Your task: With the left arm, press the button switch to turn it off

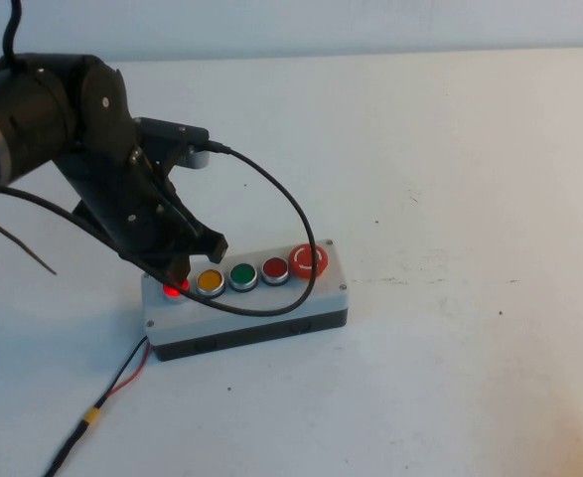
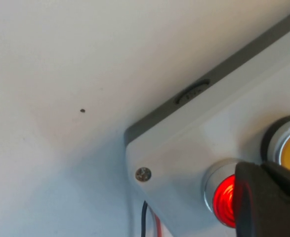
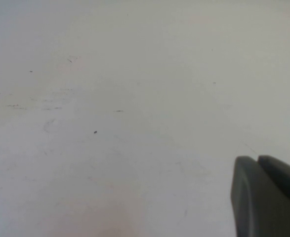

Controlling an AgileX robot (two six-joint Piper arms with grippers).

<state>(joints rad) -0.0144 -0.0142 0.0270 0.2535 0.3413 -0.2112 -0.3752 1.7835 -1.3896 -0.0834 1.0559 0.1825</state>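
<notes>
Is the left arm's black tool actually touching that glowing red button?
Cannot tell. The left tool overlaps the button switch in the high and left wrist views; neither shows contact or gap. The right tool hangs elsewhere.

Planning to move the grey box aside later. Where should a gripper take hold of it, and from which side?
Grip the grey box from above, across its short width, fingers on the long front and back walls. It is long, narrow and flat; buttons fill the top. The end past the mushroom button is likely best: the left gripper sits on the lit red button, wires leaving there. The right gripper hangs over bare table.
</notes>
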